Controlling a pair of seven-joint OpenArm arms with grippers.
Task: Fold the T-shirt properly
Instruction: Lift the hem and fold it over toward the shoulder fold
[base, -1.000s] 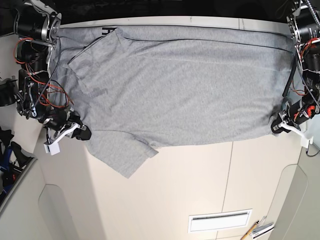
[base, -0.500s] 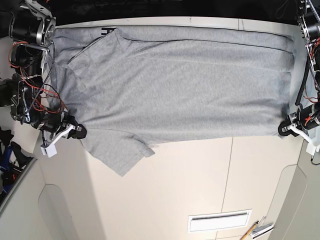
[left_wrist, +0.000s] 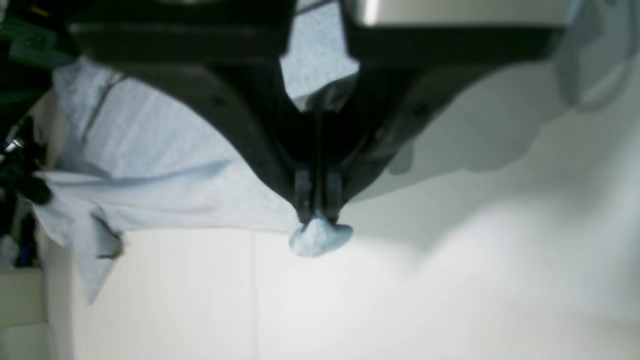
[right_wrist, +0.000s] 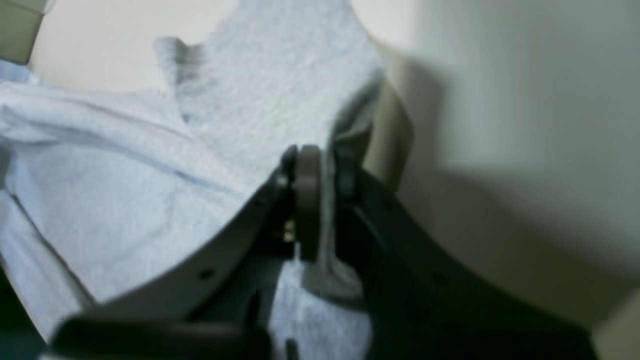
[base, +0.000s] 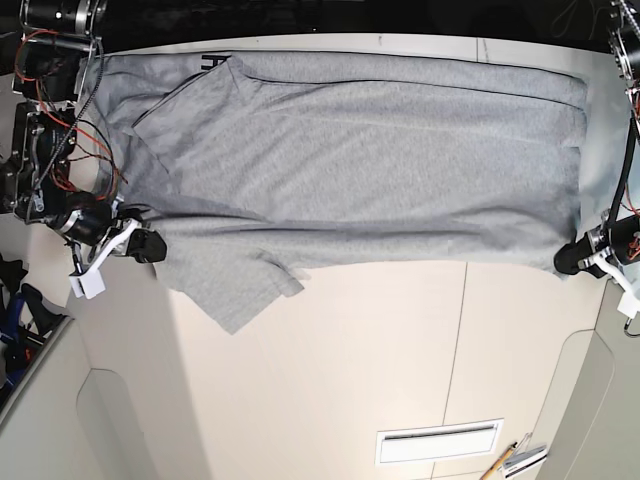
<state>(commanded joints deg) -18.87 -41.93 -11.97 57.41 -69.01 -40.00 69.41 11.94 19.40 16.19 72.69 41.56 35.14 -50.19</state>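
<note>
The heather-grey T-shirt (base: 350, 160) lies spread across the cream table (base: 400, 350), folded lengthwise, with a sleeve (base: 235, 290) hanging toward the front left. My left gripper (base: 570, 262) is shut on the shirt's front right corner; in the left wrist view (left_wrist: 318, 212) a tuft of grey cloth (left_wrist: 320, 237) sticks out past the closed fingertips. My right gripper (base: 150, 245) is shut on the front left edge near the sleeve; in the right wrist view (right_wrist: 320, 170) cloth (right_wrist: 260, 100) is pinched between the fingers. A bit of black lettering (base: 212, 61) shows at the back left.
A white vent slot (base: 438, 441) is set in the table at the front right, with pens or tools (base: 515, 460) beside it. Dark clutter (base: 15, 290) lies off the table's left edge. Arm cabling (base: 60, 120) hangs at the far left.
Both grippers have moved outward, the right one also slightly back, stretching the shirt's front edge taut. The sleeve has shifted left with the right gripper.
</note>
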